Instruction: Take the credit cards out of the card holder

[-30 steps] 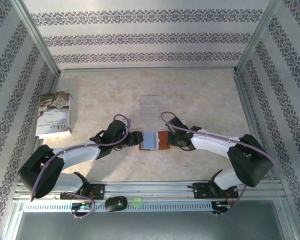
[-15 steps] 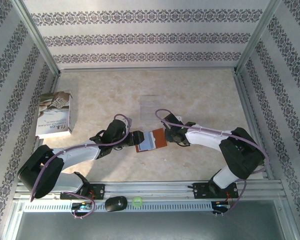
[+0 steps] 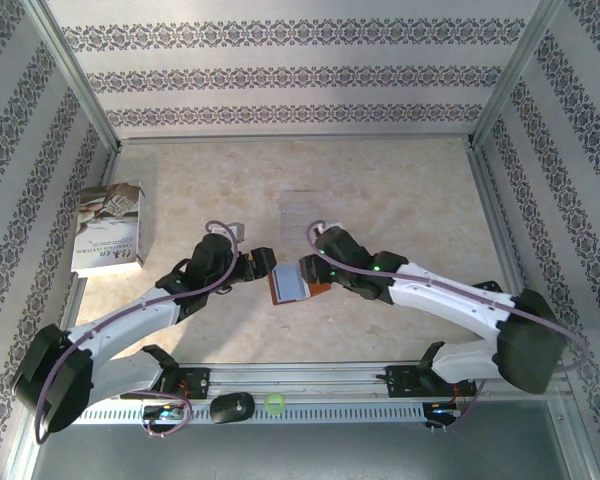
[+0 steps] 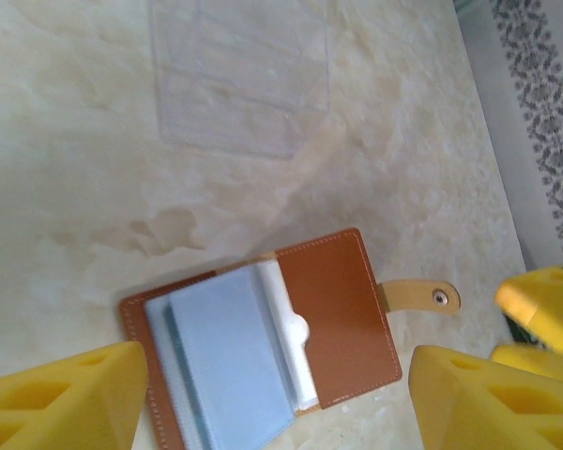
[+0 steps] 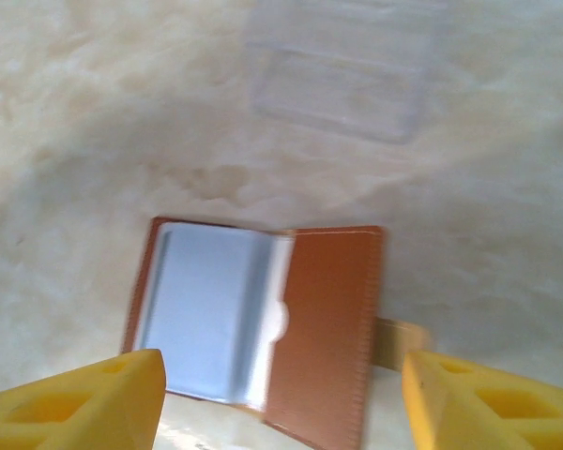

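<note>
The card holder (image 3: pixel 293 283) lies open on the marbled table (image 3: pixel 400 190), near its middle, just in front of the pale translucent sheet (image 3: pixel 302 212) and flanked by the two arms. In the top view the left gripper (image 3: pixel 263 266) sits at its left edge and the right gripper (image 3: pixel 308 268) at its upper right corner. In the left wrist view the card holder (image 4: pixel 338 319) lies below and between the yellow fingers (image 4: pixel 66 398) of the left gripper (image 4: pixel 277 375), which is spread wide and grips nothing; the snap tab (image 4: pixel 420 295) points toward the other finger. The right gripper (image 5: pixel 281 375) is likewise spread wide and grasps nothing, and the card holder (image 5: pixel 324 319) lies flat on the table well below its fingers (image 5: pixel 84 403). Inside show pale blue leaves (image 4: pixel 230 356) and a white edge with a notch - which layer is a card, I cannot tell. A printed booklet (image 3: pixel 108 228) lies well apart, at the left wall.
</note>
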